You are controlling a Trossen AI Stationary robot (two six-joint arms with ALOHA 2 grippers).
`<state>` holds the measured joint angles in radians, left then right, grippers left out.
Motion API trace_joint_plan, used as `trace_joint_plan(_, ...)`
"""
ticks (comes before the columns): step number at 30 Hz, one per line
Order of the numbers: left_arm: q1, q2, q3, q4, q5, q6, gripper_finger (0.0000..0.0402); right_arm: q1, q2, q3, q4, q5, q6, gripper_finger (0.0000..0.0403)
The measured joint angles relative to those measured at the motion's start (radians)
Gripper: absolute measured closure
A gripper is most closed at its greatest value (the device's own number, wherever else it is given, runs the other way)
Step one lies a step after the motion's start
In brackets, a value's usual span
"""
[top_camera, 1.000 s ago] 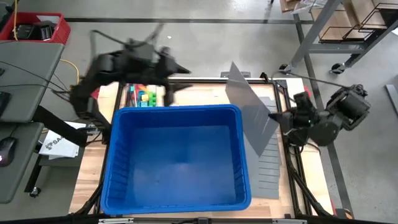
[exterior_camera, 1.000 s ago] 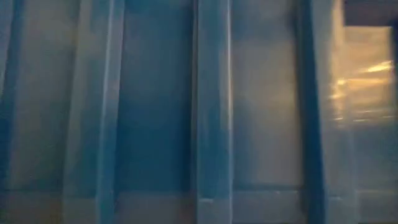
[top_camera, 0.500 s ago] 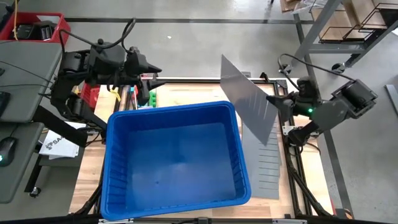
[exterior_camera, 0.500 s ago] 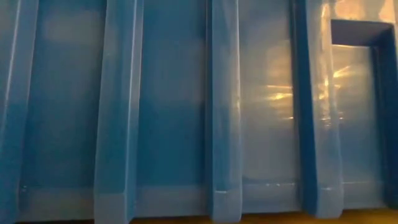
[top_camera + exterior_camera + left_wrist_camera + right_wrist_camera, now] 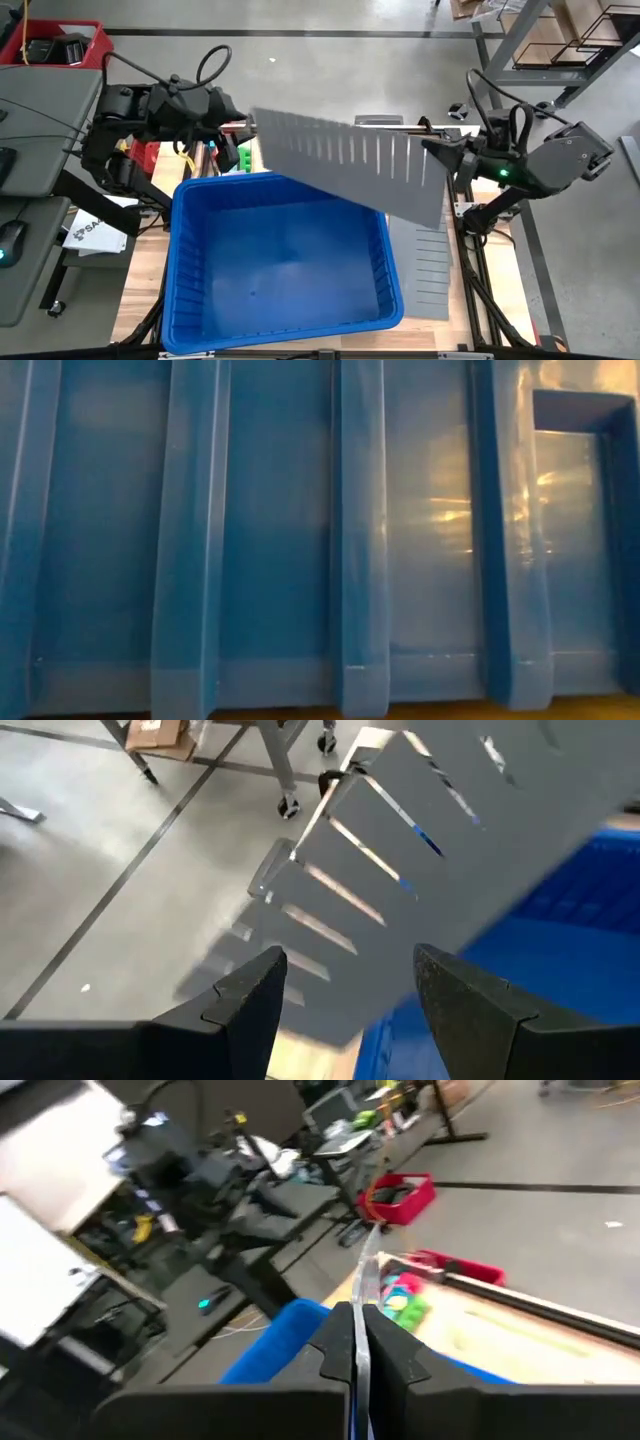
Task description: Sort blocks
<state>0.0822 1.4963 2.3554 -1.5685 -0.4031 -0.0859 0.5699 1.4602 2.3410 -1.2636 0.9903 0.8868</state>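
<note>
Nearest to you, at table height, the low view gives only the ribbed outer wall of the large blue plastic bin [image 5: 350, 540]; it hides both arms and everything behind. From above, you see that the bin [image 5: 180, 300] fills the near half of the wooden table [image 5: 140, 275], with a stack of flat grey slotted panels [image 5: 430, 270] lying beside it on the right.

Over the bin's far rim, the right gripper [image 5: 432, 147] is clamped on one end of a long thin grey slotted divider panel [image 5: 345, 160], which hangs in the air, reaching across toward the left arm. Your right wrist view shows what the overhead cannot: the two fingers pinched tight on the panel's edge [image 5: 358, 1320], seen end-on as a thin line.

At the panel's other end, the left gripper [image 5: 240, 125] sits above the far left corner of the table, its fingers [image 5: 245, 995] parted with nothing between them; the left wrist view shows the panel [image 5: 440, 850] passing just ahead of them, not touching.

Farthest back, the small coloured toy blocks [image 5: 240, 157] lie on the table behind the bin's far left corner, partly covered by the left arm; the right wrist view shows them as a green and pink cluster [image 5: 402, 1302].
</note>
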Motion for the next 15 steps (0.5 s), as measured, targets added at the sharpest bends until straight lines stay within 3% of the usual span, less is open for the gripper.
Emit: trace_joint_plan(15, 0.0, -0.136, 0.0, 0.021, -0.036, -0.062, 0.0183, 0.081, 0.047, -0.01, 0.246, -0.025, -0.149, 0.0403)
